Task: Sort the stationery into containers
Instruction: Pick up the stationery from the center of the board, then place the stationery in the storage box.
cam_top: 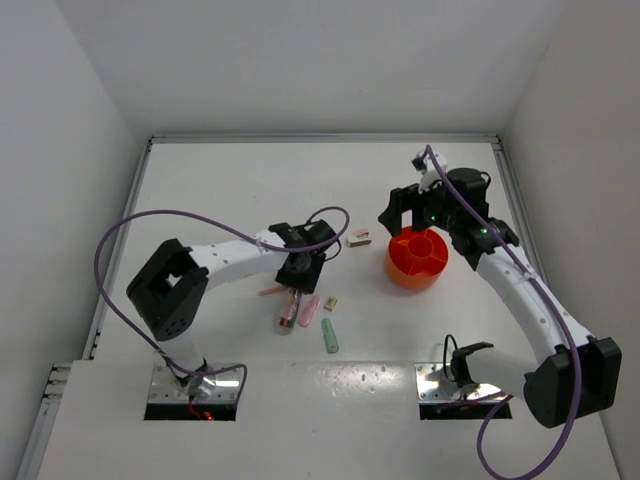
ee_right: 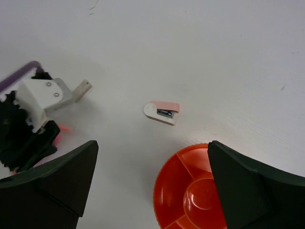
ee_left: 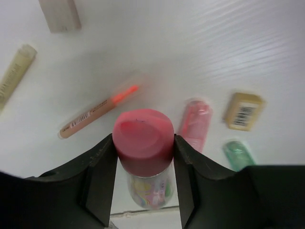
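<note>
My left gripper is shut on the pink cap of the pink-capped grey tube, one finger on each side of the cap. Beside it on the table lie a pink marker, a mint-green marker, a tan block, a thin pink stick and a yellow stick. My right gripper is open and empty above the left rim of the orange-red tub.
A small white and pink stapler lies between the two grippers, left of the tub. Another tan block lies at the top of the left wrist view. White walls enclose the table on three sides.
</note>
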{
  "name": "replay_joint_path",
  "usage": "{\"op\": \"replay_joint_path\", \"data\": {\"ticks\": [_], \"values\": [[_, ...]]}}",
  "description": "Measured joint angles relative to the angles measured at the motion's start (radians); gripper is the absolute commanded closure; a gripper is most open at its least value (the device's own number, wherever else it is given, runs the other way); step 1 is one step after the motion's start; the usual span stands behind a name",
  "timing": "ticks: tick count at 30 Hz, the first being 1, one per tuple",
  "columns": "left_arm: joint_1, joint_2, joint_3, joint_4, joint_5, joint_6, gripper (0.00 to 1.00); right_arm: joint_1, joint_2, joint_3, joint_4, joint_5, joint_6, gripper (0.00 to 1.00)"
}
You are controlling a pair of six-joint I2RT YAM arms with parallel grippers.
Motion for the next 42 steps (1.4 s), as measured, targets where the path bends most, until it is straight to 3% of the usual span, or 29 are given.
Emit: {"op": "replay_joint_path", "data": {"ticks": [2, 3, 4, 5, 6, 11, 18, 21, 25, 27, 34, 42], "values": [[-0.016, -0.029, 0.056, -0.018, -0.012, -0.003, 1.0, 0.0, -0.003, 0.0, 0.0, 0.03, -0.006, 0.0], [-0.023, -0.049, 0.087, -0.022, -0.019, -0.004, 1.0, 0.0, -0.007, 0.0, 0.0, 0.051, -0.011, 0.18], [-0.03, -0.077, 0.116, -0.009, -0.026, -0.004, 1.0, 0.0, -0.012, 0.0, 0.0, 0.082, -0.024, 0.57], [-0.034, -0.114, 0.137, 0.021, -0.031, -0.004, 1.0, 0.0, -0.018, -0.001, 0.003, 0.125, -0.038, 0.86], [-0.036, -0.159, 0.154, 0.061, -0.032, -0.005, 1.0, 0.0, -0.029, -0.008, 0.016, 0.173, -0.041, 1.0], [-0.035, -0.257, 0.238, 0.271, -0.005, -0.004, 1.0, -0.002, -0.127, -0.084, 0.11, 0.406, -0.056, 0.97], [-0.035, 0.003, 0.492, 0.422, 0.1, 0.01, 1.0, -0.005, -0.208, -0.138, 0.244, 0.649, -0.084, 0.75], [-0.035, 0.126, 0.575, 0.462, 0.143, 0.012, 1.0, -0.005, -0.243, -0.175, 0.303, 0.735, -0.104, 0.75], [-0.035, 0.225, 0.634, 0.51, 0.193, 0.012, 1.0, -0.005, -0.276, -0.219, 0.37, 0.816, -0.128, 0.91], [-0.036, 0.248, 0.638, 0.551, 0.22, 0.01, 1.0, -0.005, -0.282, -0.227, 0.394, 0.843, -0.135, 0.95], [-0.054, 0.274, 0.64, 0.729, 0.289, 0.0, 1.0, -0.006, -0.29, -0.234, 0.445, 0.886, -0.138, 0.95], [-0.072, 0.346, 0.651, 0.823, 0.341, -0.027, 1.0, -0.006, -0.294, -0.246, 0.465, 0.898, -0.145, 0.95]]}}
